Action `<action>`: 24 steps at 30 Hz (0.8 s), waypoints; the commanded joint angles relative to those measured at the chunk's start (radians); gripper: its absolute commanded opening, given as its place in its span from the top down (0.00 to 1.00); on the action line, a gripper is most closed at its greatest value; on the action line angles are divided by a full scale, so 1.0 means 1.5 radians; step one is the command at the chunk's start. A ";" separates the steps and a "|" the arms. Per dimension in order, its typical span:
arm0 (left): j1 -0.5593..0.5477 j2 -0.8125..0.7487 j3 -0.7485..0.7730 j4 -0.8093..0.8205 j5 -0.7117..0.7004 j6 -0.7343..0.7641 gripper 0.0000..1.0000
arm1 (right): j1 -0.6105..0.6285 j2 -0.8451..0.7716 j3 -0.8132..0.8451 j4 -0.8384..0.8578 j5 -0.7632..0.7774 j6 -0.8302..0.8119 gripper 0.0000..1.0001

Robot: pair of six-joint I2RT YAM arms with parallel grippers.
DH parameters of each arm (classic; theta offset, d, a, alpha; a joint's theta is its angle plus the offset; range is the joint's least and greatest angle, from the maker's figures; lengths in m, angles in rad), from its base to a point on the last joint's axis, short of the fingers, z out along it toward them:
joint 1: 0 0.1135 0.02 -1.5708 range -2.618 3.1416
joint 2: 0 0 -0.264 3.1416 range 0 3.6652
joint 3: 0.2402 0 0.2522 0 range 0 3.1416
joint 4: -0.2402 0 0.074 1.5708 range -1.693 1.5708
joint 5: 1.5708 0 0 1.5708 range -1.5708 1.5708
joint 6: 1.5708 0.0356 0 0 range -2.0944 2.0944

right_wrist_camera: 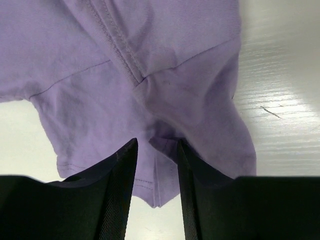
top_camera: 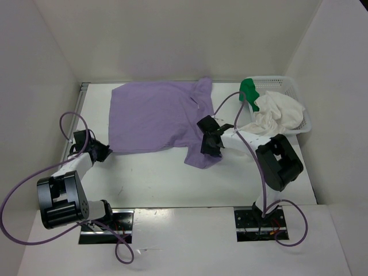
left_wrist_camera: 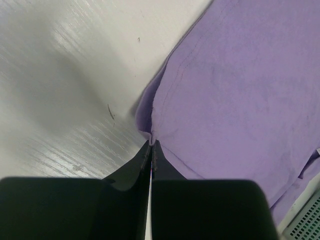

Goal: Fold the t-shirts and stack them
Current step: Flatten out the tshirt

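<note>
Lavender shirt (top_camera: 152, 118) lies spread flat on the bench (top_camera: 161, 178), centre-far. Left tool (left_wrist_camera: 151, 150): fingers together, pinching the shirt's near-left hem corner. Right tool (right_wrist_camera: 156, 165): fingers apart, straddling a raised fold of the near-right sleeve. White shirt (top_camera: 279, 112) and green shirt (top_camera: 249, 87) are heaped in the basket (top_camera: 287, 83), far right.

We glimpse only a scrap of green t-shirt (top_camera: 249, 88) beneath the white t-shirt (top_camera: 280, 112); wrist views crop the lavender t-shirt (left_wrist_camera: 240, 90).
</note>
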 commanded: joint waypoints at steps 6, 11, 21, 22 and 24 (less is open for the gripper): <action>-0.009 -0.014 0.034 0.003 0.002 0.023 1.00 | 0.003 0.037 0.031 0.012 0.045 0.017 0.69; -0.009 -0.007 0.048 0.003 0.014 0.036 1.00 | 0.003 0.022 0.045 -0.007 0.045 0.011 0.93; -0.009 -0.025 0.137 -0.072 0.069 0.065 1.00 | -0.023 -0.296 0.049 -0.162 0.014 -0.015 0.99; -0.009 -0.032 0.168 -0.086 0.079 0.071 1.00 | -0.031 -0.348 0.082 -0.173 0.021 -0.015 0.99; -0.009 -0.062 0.209 -0.110 0.105 0.065 1.00 | -0.044 -0.376 0.137 -0.209 0.027 -0.023 0.99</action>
